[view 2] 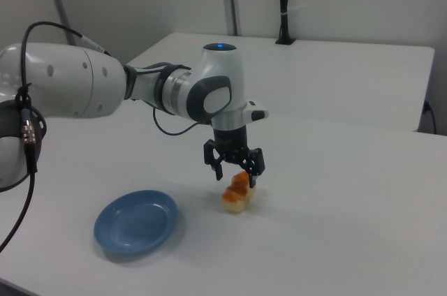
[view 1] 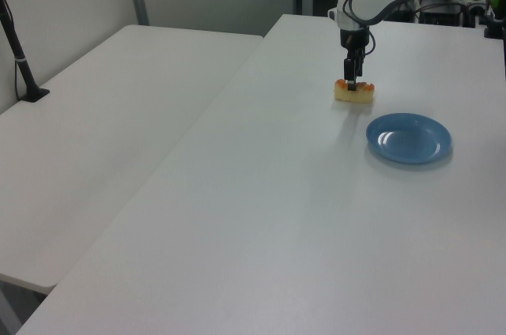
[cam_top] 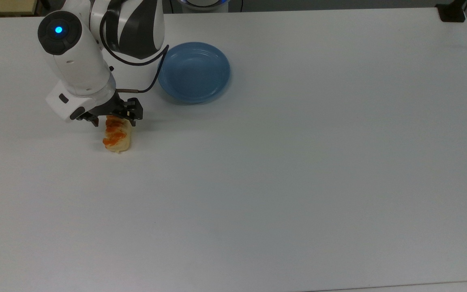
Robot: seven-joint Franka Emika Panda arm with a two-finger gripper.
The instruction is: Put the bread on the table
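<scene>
Nearest the camera in the top view is a broad bare stretch of the table (cam_top: pixel 282 194), white and matte, running out to the 6 o'clock edge.

Further in, toward 10 o'clock in the top view, the bread (cam_top: pixel 116 134) lies flat on the tabletop, its long axis running roughly 12 to 6, orange-brown glaze facing up. In the right view the bun (view 2: pixel 238 193) rests with its underside on the surface, and in the left view it (view 1: pixel 354 92) sits level on the white top.

My gripper (cam_top: pixel 114 116) hangs straight over the 12 o'clock end of the bun. My two fingers are spread apart, one on either side of the bun's width, and I hold nothing; in the right view the left fingertip stands clear of the glazed top with a gap showing between it and the bread. In the left view my gripper (view 1: pixel 351 77) points straight down just above the bun.

Beyond, at about 2 o'clock from the bread in the top view, the blue plate (cam_top: pixel 193 72) sits near but apart from it, with nothing on it. In the right view the plate (view 2: pixel 136 223) lies at 8 o'clock from the bun.

Farthest, my white arm (cam_top: pixel 80 52) rises toward the 12 o'clock edge.
</scene>
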